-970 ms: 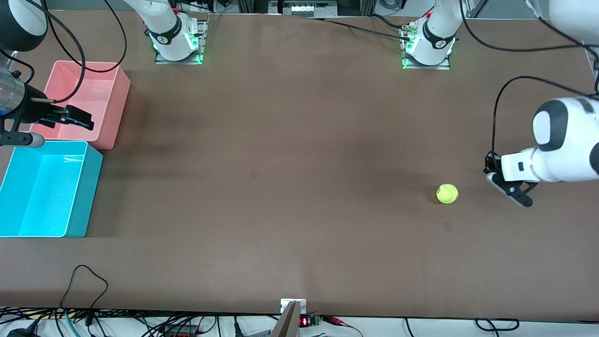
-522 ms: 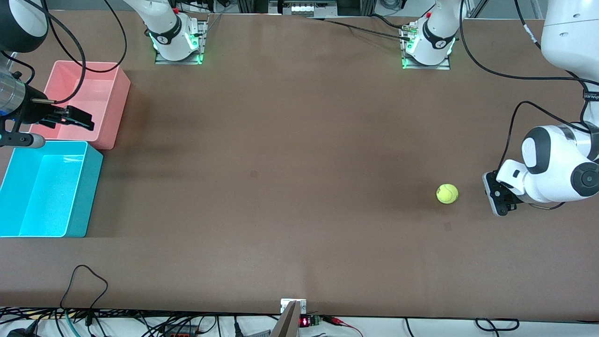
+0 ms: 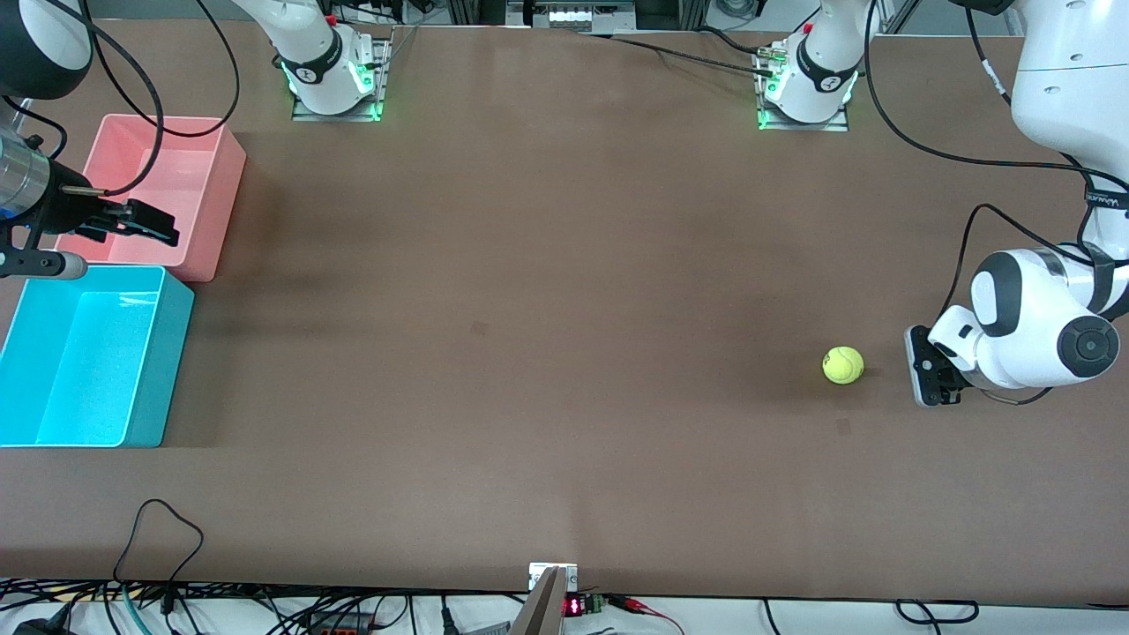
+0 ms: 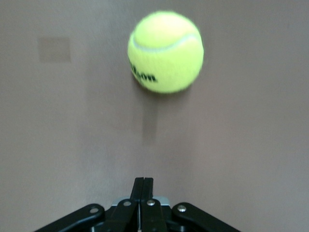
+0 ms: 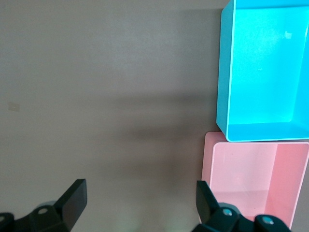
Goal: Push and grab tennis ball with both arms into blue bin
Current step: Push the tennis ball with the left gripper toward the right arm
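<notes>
your right gripper (image 3: 145,222) waits spread wide over the pink bin (image 3: 190,190), which touches the blue bin (image 3: 172,353). bare table (image 3: 529,309) runs from there to the tennis ball (image 3: 843,364), with the left gripper (image 3: 922,379) pressed together just beside it.

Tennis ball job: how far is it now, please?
Nothing is done: the tennis ball lies on the table, far from the empty blue bin. In hand: the shut left gripper sits beside it, ready to push. The open right gripper waits over the pink bin.
</notes>
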`<state>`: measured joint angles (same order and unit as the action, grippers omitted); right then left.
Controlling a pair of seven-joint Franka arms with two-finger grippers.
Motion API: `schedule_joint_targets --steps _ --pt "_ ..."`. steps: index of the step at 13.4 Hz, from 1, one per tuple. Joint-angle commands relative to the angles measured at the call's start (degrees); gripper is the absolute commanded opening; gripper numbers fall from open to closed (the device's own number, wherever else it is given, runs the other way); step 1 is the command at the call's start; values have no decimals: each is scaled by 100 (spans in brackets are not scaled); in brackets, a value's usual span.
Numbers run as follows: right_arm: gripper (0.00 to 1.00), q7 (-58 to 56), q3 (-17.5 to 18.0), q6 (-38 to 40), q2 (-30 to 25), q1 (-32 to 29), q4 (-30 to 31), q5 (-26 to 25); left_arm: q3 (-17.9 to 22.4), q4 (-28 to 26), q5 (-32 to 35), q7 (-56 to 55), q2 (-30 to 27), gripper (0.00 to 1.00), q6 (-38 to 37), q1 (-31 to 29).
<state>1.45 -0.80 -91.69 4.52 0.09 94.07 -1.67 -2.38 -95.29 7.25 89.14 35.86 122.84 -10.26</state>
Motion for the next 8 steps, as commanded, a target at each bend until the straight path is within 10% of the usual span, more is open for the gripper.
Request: schedule_joint_targets --steps 1,8 --pt "100 22 36 46 -13 -53 24 -26 -35 168 286 103 123 0 82 -46" --pt "100 -84 36 107 593 -44 50 -114 -210 37 41 -98 272 0 73 40"
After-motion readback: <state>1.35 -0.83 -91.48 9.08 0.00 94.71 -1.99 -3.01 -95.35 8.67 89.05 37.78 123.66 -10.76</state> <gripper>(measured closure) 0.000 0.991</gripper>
